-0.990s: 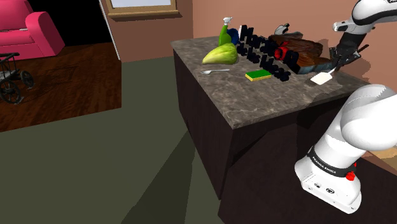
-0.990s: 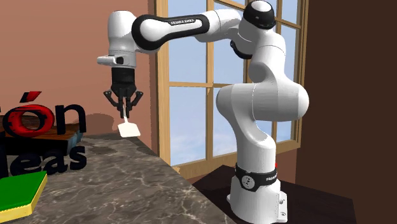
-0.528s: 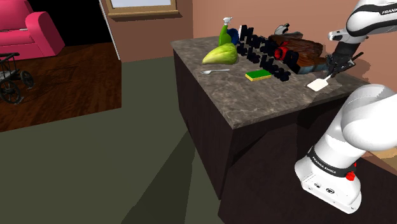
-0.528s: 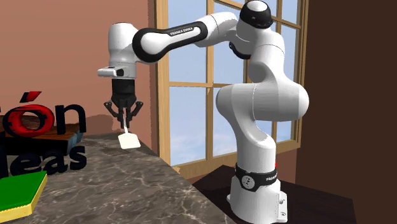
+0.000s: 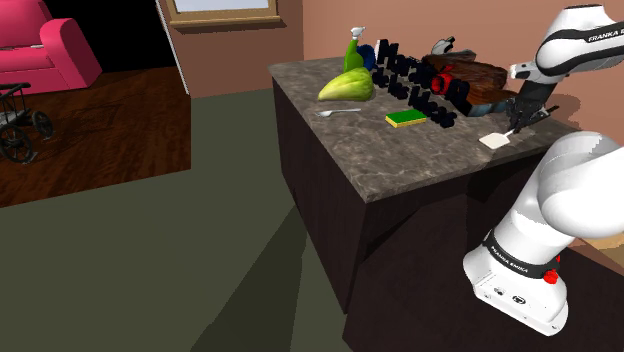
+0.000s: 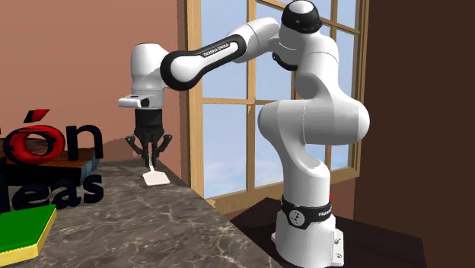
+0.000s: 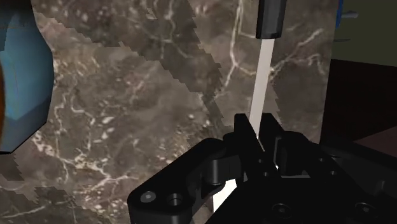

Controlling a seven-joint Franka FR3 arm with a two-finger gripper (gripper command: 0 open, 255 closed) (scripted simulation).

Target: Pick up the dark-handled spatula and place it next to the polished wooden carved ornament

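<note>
Dark grey-brown marble pattern with thin pale veins all over the countertop. On the countertop: white blade, pale shaft and dark handle for the spatula, dark reddish brown for the carved ornament, green over yellow for the sponge, black with one red letter for the lettering. Above the countertop, plain black for the gripper and white with dark joints for the arm; far from the countertop, bright pink for the sofa.
</note>
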